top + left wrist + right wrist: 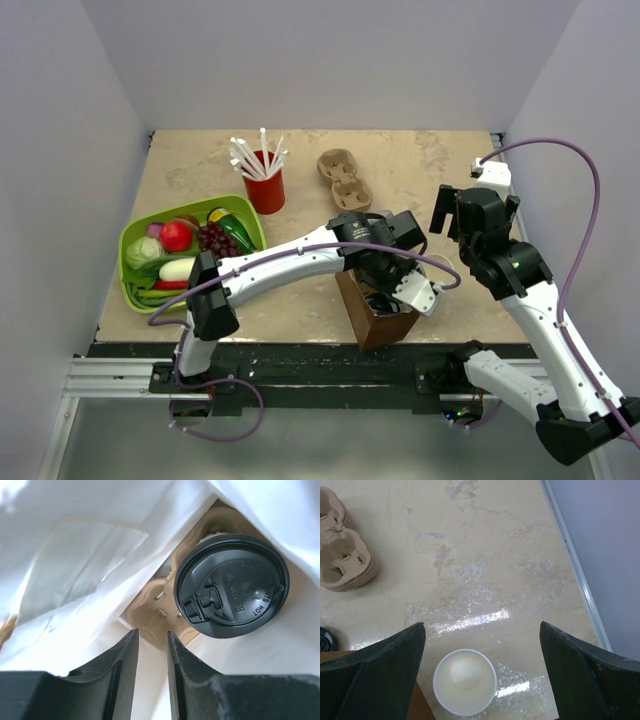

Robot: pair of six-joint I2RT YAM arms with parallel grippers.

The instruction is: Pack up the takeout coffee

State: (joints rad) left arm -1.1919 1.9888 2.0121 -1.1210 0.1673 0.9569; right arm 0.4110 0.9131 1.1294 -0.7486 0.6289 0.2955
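Note:
The takeout coffee (232, 585), a white cup under a black sip lid, stands in a tan pulp carrier (150, 611) at the bottom of the brown paper bag (372, 325). My left gripper (152, 632) reaches down into the bag just above and beside the cup. Its jaws are a narrow gap apart with nothing between them. In the top view the left gripper (388, 298) is sunk in the bag's mouth. My right gripper (482, 630) hangs wide open over a lidless white cup (464, 681) on the table.
A stack of pulp carriers (345, 178) lies at the back middle, and a red cup of white straws (264, 182) stands left of it. A green basket (124, 262) of toy fruit and vegetables sits at the left. The bag's white inner walls (75, 555) crowd the left gripper.

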